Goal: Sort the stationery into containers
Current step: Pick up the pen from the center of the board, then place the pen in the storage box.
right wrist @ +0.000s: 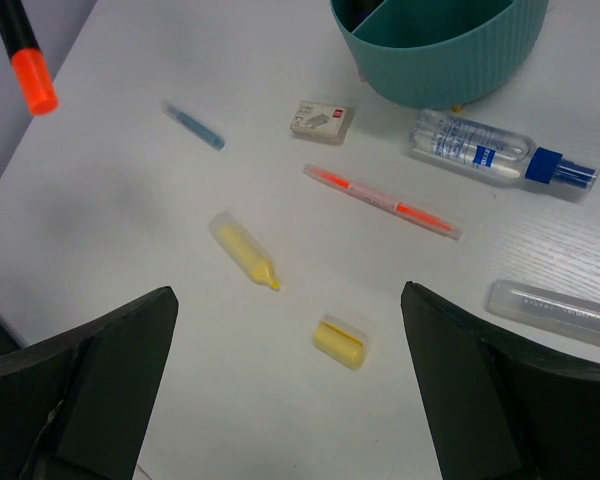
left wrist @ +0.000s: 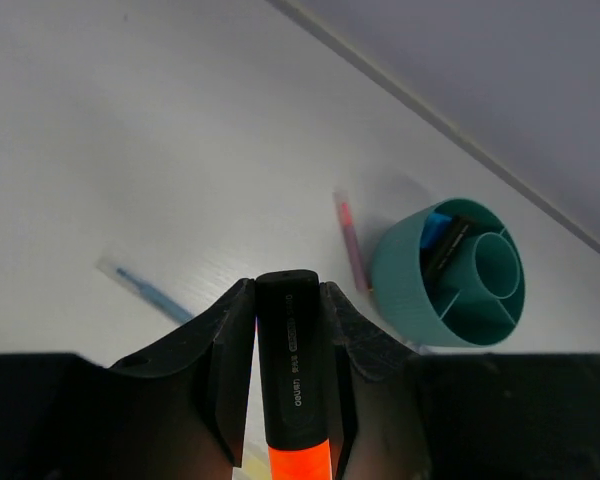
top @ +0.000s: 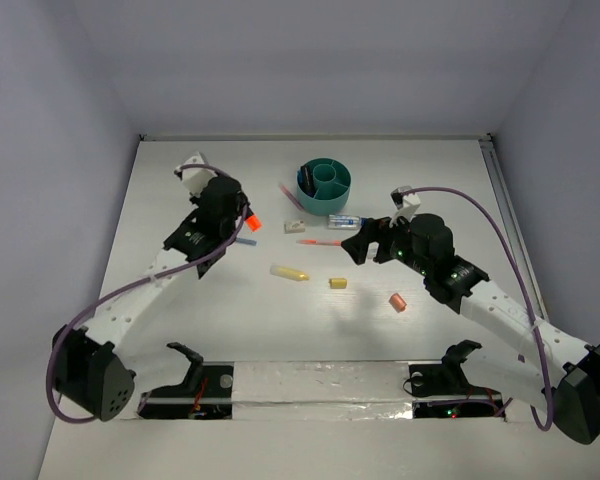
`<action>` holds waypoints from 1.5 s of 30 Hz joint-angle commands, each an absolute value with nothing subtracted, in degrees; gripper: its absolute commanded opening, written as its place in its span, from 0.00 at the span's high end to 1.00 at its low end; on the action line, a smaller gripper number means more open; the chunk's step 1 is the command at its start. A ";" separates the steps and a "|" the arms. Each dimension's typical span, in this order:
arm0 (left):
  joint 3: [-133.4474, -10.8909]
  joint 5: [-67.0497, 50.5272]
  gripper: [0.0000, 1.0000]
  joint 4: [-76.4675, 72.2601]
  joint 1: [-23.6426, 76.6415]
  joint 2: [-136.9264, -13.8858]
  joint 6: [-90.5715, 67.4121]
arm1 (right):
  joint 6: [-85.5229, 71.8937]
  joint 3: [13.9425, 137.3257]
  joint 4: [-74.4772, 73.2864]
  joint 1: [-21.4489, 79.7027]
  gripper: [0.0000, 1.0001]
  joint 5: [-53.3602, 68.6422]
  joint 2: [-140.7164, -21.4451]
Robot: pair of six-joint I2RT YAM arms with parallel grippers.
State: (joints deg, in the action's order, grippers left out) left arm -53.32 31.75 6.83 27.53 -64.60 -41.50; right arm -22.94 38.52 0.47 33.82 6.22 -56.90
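White table (top: pixel 180 330), pale lilac walls, and everything here turns around the teal organizer (top: pixel 324 180) at the far middle. Left of it, the left gripper (top: pixel 235 226) is clamped on the black marker (top: pixel 253 220), its 2 fingers (left wrist: pixel 230 345) pressing either side of the barrel, the orange cap end pointing to the near right, the whole thing up off the table. 1 outer cell of the organizer already holds a blue piece and a black one (seen from the left wrist).

Right and nearer than the organizer, the right gripper (top: pixel 365 243) hangs with its jaws spread wide, nothing between them.

Loose stock now! A red pen (top: pixel 292 195) lies just against the organizer's left wall. Just in front of the organizer sits a clear bottle with a blue cap (top: pixel 345 220), then a white eraser (top: pixel 295 227) to its left, and a pink pen (top: pixel 320 242) a little nearer. A blue pen (right wrist: pixel 195 127) lies left of the eraser, below the lifted marker. Farther from the organizer, toward the arms: a yellow highlighter (top: pixel 290 272), a yellow cap (top: pixel 338 283), and 1 orange bit (top: pixel 398 301) well apart on the right.
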 commanded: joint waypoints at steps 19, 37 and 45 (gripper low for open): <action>-85.59 54.93 1.00 -25.13 39.28 -103.96 -16.53 | -23.29 38.76 4.22 34.10 0.00 1.76 -54.49; -90.97 57.75 1.00 -34.54 41.57 -116.80 -8.44 | -23.64 37.27 5.36 34.10 0.00 0.35 -51.51; -91.32 58.53 1.00 -37.44 41.57 -119.88 -7.12 | -24.17 36.21 6.15 34.10 0.00 -2.46 -49.49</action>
